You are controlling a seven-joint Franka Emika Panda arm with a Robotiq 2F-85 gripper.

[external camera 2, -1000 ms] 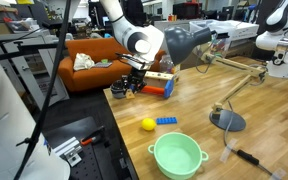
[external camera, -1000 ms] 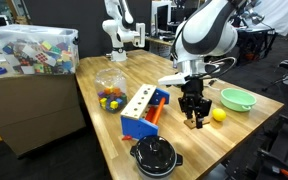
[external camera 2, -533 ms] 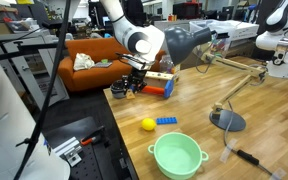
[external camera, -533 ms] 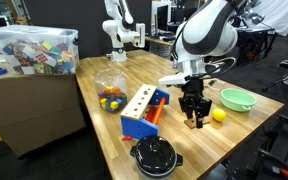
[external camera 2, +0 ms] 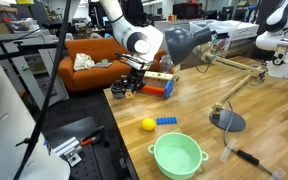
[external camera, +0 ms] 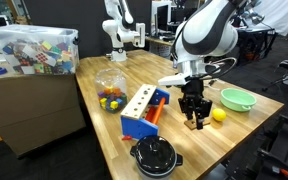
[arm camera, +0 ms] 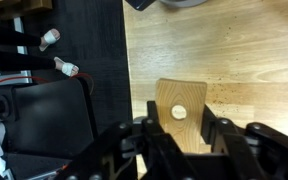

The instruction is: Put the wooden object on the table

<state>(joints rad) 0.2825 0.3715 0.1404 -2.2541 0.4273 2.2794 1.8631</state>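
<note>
Operator: Pincer (arm camera: 184, 130) status?
Technician: Clenched on the wooden object (arm camera: 179, 97), one finger on each side.
Operator: Object location?
Technician: Low over the surface (external camera: 102, 130) near its edge, beside the yellow ball (external camera: 219, 115); whether it is in contact with the surface is unclear.

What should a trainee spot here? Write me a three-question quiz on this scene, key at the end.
1. Pick one: what is the pincer shut on? A) a spoon B) the wooden object C) a sponge
2. True or false: the green bowl stands on the table.
3. Fill in: the ball beside the pincer is coloured ____.

Key: 1 B; 2 true; 3 yellow.
</note>
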